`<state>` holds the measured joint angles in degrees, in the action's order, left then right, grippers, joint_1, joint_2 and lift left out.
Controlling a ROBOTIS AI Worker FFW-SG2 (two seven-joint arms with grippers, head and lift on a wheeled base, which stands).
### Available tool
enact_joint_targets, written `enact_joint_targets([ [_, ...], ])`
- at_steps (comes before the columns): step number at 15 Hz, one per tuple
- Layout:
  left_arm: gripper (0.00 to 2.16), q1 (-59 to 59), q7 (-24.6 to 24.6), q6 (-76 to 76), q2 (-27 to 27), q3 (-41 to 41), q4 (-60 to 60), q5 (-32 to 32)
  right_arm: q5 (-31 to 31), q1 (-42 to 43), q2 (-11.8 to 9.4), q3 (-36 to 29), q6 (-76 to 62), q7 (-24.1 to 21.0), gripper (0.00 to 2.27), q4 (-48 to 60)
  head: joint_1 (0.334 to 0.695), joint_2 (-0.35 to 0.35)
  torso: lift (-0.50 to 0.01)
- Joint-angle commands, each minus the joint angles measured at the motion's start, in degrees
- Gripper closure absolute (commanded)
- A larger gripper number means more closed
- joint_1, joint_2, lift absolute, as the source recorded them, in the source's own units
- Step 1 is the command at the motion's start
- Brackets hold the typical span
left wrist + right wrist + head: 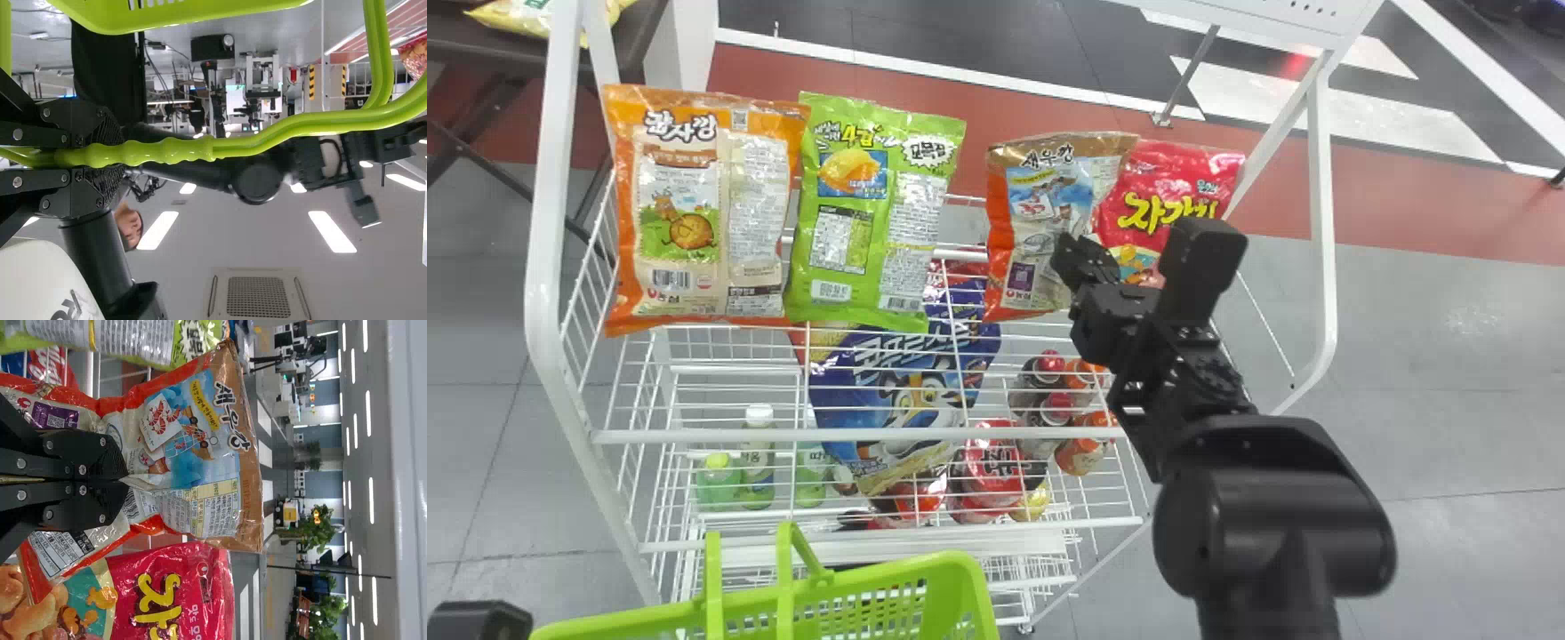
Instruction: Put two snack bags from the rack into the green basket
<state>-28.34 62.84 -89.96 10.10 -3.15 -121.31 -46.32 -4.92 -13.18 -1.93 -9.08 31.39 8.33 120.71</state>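
right end effector [125,480] is clamped on the orange-and-brown snack bag [193,453] near the right edge of the rack [711,436], likely mid-grasp, so next it should lift toward the green basket [960,565] by the near edge.

White-capped bottle [758,462] beside a green bottle [719,487], dark table [454,40] at the head view's upper left, leafy plants [321,535] — farther off — ceiling lights [331,231], ceiling vent [259,297]

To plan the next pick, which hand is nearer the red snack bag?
Right. The right hand pinches the orange-and-brown bag beside the red snack bag; the left hand grips the basket handle, farther off.
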Motion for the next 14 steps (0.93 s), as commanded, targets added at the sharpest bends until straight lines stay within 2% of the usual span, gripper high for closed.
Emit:
enact_joint_targets([
  [1,1.19,0.9,0.0,-0.1,0.0,-0.2,-0.2,-0.1,-4.1,-6.4,0.0,-1.3,6.5,1.1,2.25,10.6,0.695,-0.350,-0.003],
  [5,1.19,1.3,0.0,-0.1,-0.3,-0.9,-0.3,-0.3,-11.2,-14.3,0.1,-3.3,16.7,2.8,2.25,22.0,0.695,-0.350,-0.003],
  [8,1.19,2.9,-0.1,-0.1,-0.3,-1.1,-0.2,-0.3,-16.5,-19.2,0.3,-5.0,30.6,2.9,2.25,30.4,0.695,-0.350,-0.003],
  [14,1.19,3.6,-0.6,-0.1,0.0,-1.1,-0.2,-0.2,-34.2,-22.5,1.8,-10.3,58.7,2.9,2.25,38.2,0.695,-0.350,-0.003],
])
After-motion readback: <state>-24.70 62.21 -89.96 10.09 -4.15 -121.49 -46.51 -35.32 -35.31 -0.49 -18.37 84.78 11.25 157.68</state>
